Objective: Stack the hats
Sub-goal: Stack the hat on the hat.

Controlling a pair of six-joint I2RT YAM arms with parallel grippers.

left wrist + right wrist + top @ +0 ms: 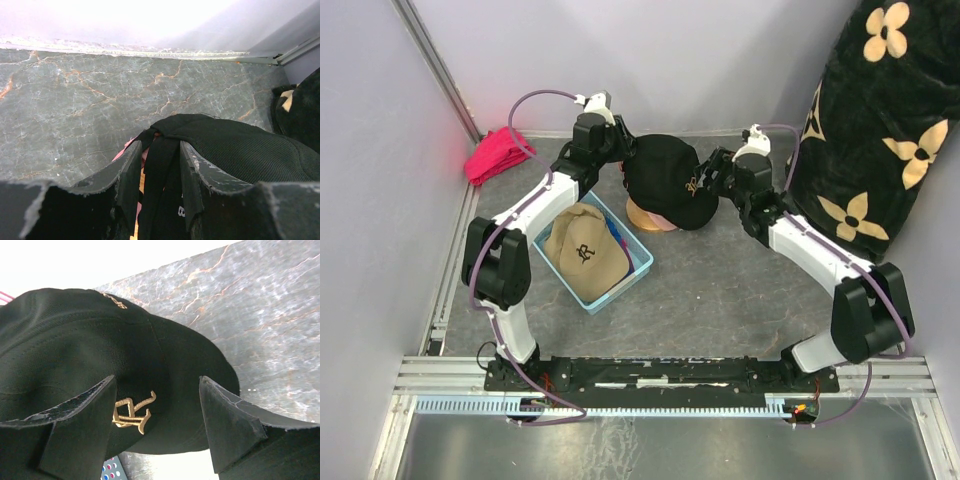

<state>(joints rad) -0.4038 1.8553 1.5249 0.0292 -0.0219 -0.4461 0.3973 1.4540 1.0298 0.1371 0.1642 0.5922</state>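
A dark flowered blanket (885, 120) fills the upper right of the frame. At the centre, the black cap (665, 175) sits over a wooden stand (642, 214). Lower left of it, the tan cap (585, 255) lies in a blue bin (645, 258). The left gripper (159, 170) is clamped on the black cap's back strap. The right gripper (157, 385) stands released, wide around the cap's front.

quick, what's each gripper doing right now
left gripper: shut on the black fabric baseball cap
right gripper: open, jaws astride its front
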